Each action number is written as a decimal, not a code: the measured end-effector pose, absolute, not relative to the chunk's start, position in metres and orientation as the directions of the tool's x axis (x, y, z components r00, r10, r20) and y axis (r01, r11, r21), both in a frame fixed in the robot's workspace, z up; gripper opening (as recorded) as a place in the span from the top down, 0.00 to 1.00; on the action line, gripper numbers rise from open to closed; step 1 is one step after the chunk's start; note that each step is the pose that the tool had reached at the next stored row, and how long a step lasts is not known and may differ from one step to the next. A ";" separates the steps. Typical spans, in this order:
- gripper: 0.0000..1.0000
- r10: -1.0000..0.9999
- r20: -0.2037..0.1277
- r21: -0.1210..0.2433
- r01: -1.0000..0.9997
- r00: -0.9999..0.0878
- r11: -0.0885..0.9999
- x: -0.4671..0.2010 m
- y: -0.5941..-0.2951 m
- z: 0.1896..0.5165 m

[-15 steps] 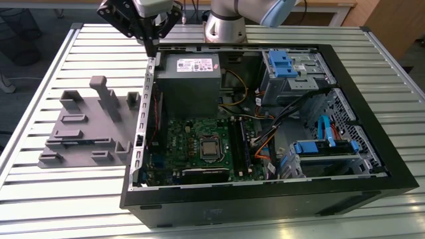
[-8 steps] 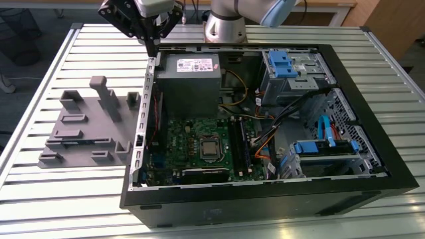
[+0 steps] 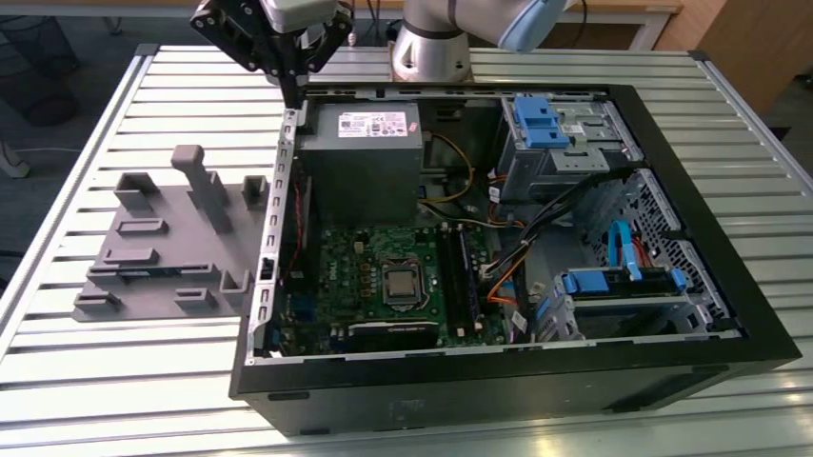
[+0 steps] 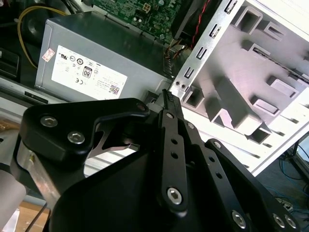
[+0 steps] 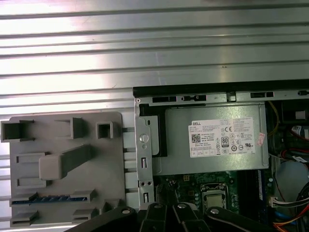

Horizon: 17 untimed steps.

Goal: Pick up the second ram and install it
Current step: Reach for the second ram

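Blue second ram (image 5: 48,199) half-hidden in grey holder (image 5: 108,164) slot; end effector (image 3: 295,95) pinched narrow, well apart.

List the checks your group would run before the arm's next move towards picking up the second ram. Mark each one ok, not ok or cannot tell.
1. Second ram located: ok. The blue strip sits in a slot of the grey holder block.
2. Gripper over the ram: not ok. It hangs above the corner of the case by the power supply, apart from the holder block.
3. Jaws ready to grasp: not ok. They are shut with nothing between them.
4. Case open: ok. The motherboard is exposed.
5. Free motherboard slot: cannot tell.
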<state>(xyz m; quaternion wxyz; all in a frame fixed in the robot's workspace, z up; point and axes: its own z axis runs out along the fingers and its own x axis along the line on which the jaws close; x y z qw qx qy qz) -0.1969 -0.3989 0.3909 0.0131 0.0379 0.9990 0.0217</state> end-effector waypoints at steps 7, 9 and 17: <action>0.89 0.076 -0.024 0.044 0.075 -0.997 0.996 -0.195 -0.399 0.391; 0.89 0.076 -0.024 0.044 0.075 -0.997 0.996 -0.195 -0.399 0.394; 0.89 0.076 -0.025 0.045 0.075 -0.997 0.996 -0.195 -0.399 0.411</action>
